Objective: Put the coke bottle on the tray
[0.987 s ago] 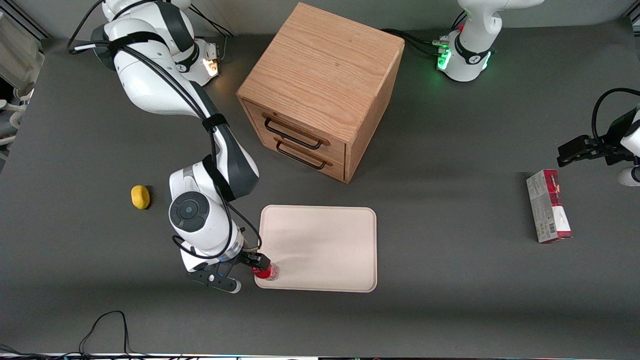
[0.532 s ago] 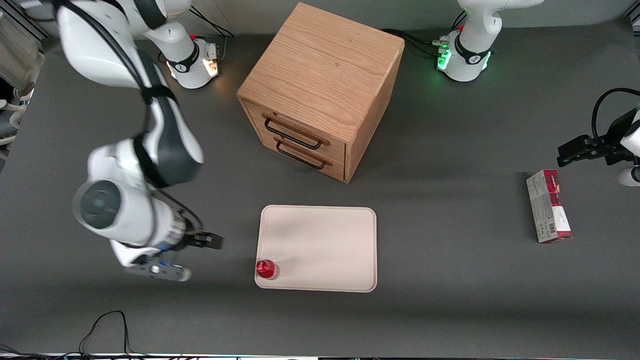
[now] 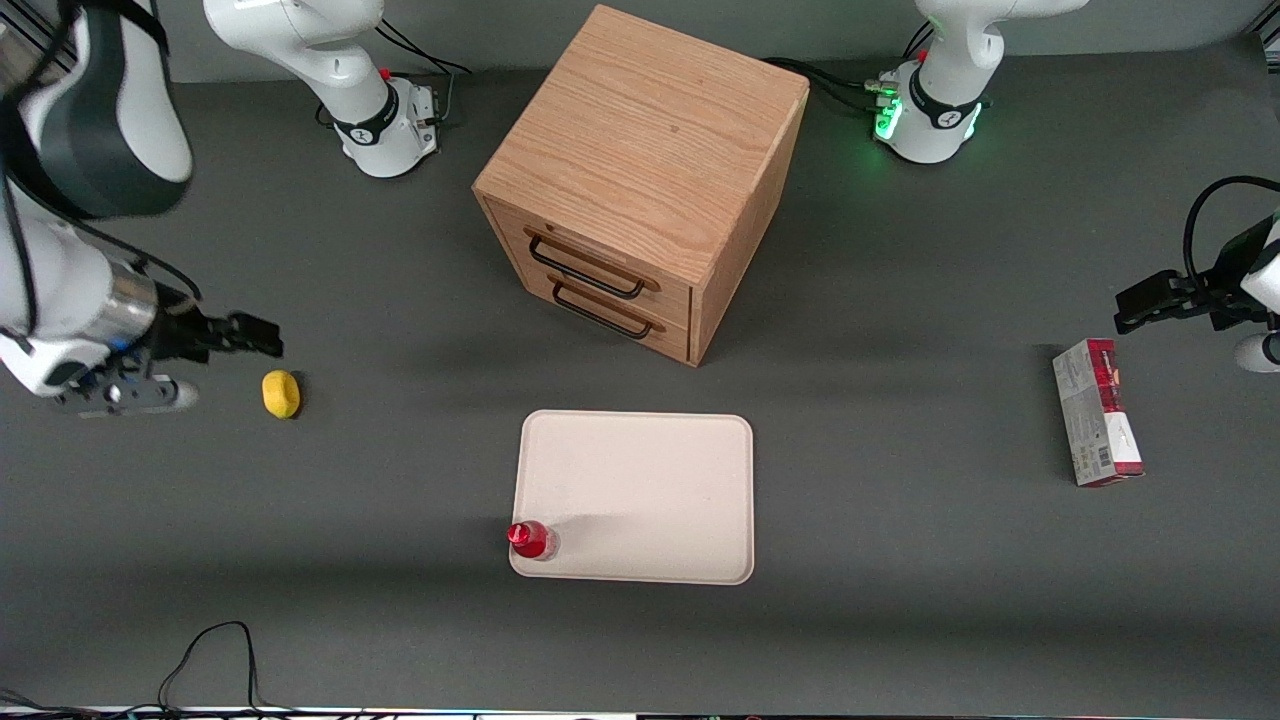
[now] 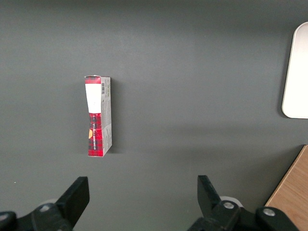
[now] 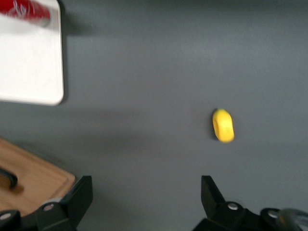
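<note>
The large oak drawer cabinet (image 3: 645,180) is seen toward the bench's robot-side edge. Nearer the front camera lies the flat cream-white rectangular tray (image 3: 640,480), and the small red coke bottle (image 3: 530,540) stands upright on its corner toward the working arm's end, just inside the rim. The placing step is judged done. The right arm's black two-finger gripper (image 3: 262,340) hangs high near the working arm's edge of the bench, above a small yellow lemon-like object (image 3: 281,394), jaws apart and empty. Only retreat appears called for.
</note>
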Controlling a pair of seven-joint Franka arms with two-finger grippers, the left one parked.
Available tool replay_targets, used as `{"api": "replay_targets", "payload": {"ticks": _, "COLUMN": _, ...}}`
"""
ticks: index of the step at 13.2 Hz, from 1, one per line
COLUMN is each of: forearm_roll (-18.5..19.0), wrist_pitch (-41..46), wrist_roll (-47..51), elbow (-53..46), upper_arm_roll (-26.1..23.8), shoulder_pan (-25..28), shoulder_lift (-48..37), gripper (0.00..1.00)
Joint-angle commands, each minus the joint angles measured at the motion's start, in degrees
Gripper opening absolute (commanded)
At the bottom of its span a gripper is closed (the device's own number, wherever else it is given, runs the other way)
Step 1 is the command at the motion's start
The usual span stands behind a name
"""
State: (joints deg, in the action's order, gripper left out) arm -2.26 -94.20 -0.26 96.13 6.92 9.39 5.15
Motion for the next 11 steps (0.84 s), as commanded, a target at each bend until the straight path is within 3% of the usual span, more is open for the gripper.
{"api": "replay_targets", "payload": {"ticks": 1, "forearm_roll": -1.0, "wrist_pitch": -0.19, "wrist_roll": -2.64, "elbow": 6.33, "upper_arm_roll": 0.9, "shoulder_pan": 0.63, "shoulder_lift": -6.8, "gripper": 1.0}}
{"api": "replay_targets", "payload": {"ticks": 4, "forearm_roll": -0.56, "wrist_pitch": 0.42, "wrist_roll": -4.22, "elbow": 6.88, "upper_arm_roll": 0.12, "shoulder_pan": 0.63, "shoulder_lift": -9.1, "gripper": 1.0}}
{"api": "replay_targets", "payload": {"ticks": 7, "forearm_roll": -0.82, "wrist_pitch": 2.7, "wrist_roll": -3.87, "elbow": 5.03, "upper_arm_roll": -4.36, "shoulder_pan": -2.53, "shoulder_lift": -9.8, "gripper": 1.0}}
{"api": "replay_targets", "payload": {"ticks": 11, "forearm_roll": -1.17, "wrist_pitch": 6.38, "wrist_roll": -4.39, "elbow": 1.0, "upper_arm_roll": -4.81, "shoulder_pan": -4.38, "shoulder_lift": -8.49, "gripper": 1.0}}
